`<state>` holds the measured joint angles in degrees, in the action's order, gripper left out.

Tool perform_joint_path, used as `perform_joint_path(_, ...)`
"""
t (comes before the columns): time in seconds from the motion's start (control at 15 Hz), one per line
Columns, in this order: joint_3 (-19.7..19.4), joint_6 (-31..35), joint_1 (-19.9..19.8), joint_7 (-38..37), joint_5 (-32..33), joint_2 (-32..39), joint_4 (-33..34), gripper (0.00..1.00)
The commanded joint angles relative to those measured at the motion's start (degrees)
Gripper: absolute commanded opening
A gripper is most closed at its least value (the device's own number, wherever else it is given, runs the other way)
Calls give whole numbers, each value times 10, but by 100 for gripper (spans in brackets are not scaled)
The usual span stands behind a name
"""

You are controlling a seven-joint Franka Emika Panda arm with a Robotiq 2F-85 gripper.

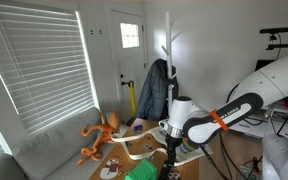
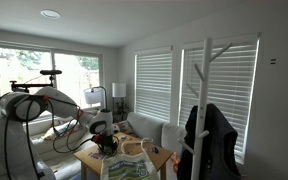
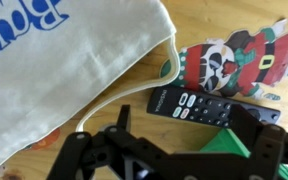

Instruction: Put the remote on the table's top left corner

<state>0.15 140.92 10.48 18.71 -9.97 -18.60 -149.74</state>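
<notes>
The black remote [image 3: 209, 107] lies flat on the brown wooden table [image 3: 134, 95] in the wrist view, buttons up, beside a Santa-patterned item [image 3: 234, 58]. My gripper [image 3: 189, 135] is open and hovers just above the table. Its two black fingers straddle the near side of the remote without touching it. In both exterior views the gripper [image 1: 171, 150] [image 2: 106, 141] hangs low over the table [image 1: 119, 155] [image 2: 154, 158]. The remote is too small to make out there.
A white cloth bag [image 3: 64, 70] with blue print covers much of the table beside the remote. A green object [image 3: 229, 146] lies under the gripper. An orange octopus toy [image 1: 99, 135] sits on the grey sofa [image 1: 44, 150]. A white coat rack [image 1: 167, 50] stands behind the table.
</notes>
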Motion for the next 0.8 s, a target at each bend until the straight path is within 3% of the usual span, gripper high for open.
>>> perform_joint_path(0.0,-1,-34,15,43,1,-17,8,100)
perform_joint_path(0.4,9,-223,21,131,76,-88,8,100)
perform_joint_path(0.6,2,-261,30,190,91,-109,12,100)
perform_joint_path(0.73,5,-242,24,183,94,-116,9,100)
